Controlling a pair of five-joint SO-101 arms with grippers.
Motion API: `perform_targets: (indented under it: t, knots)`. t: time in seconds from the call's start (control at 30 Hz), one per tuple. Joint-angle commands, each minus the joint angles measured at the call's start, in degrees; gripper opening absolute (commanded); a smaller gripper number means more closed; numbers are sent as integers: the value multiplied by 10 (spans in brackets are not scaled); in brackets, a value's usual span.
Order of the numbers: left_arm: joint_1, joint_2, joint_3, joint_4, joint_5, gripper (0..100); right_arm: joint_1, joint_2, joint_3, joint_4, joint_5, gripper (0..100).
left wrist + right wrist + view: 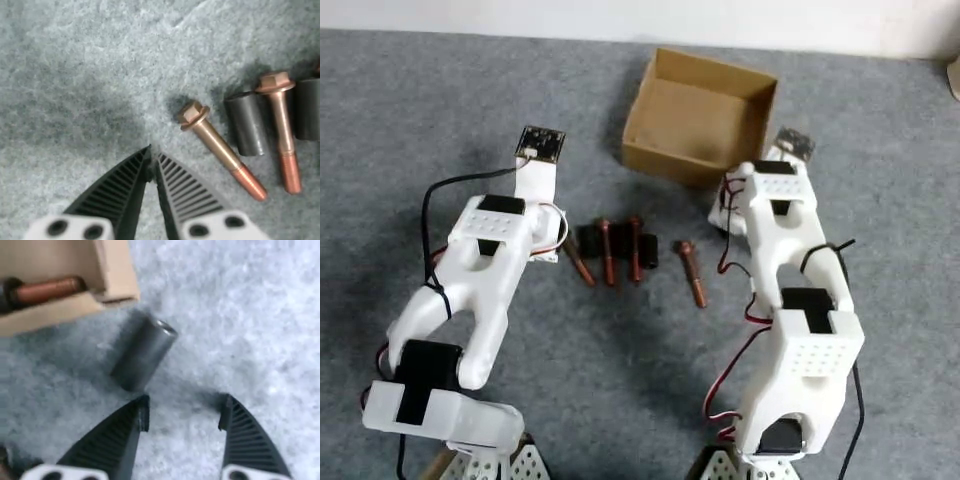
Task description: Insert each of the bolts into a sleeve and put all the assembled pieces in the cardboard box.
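Right gripper (182, 412) gapes empty before a sleeve (142, 352); left gripper (152, 167) sits closed, empty, near a bolt (220, 150); I'd grasp the sleeve next.

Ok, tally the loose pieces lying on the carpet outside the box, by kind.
Bolts: 4
Sleeves: 4, three among the bolts and one beside the cardboard box
Total: 8
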Motion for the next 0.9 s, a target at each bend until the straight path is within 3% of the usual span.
perform_targets:
  t: [0.0,0.17,0.57,0.7,0.87]
  knots:
    - [-2,-2,-1,-7,4,11,11,-7,2,20,-1,227]
    - [-2,-2,-1,-7,4,11,-29,-7,1,-3,57,227]
    - [-2,-2,-1,-7,4,11,-64,-3,-65,-25,88,227]
    - [-2,-2,-1,-7,4,11,-64,-2,-67,-73,87,227]
    - [10,-2,-1,-7,3,11,-44,-2,-67,-102,19,227]
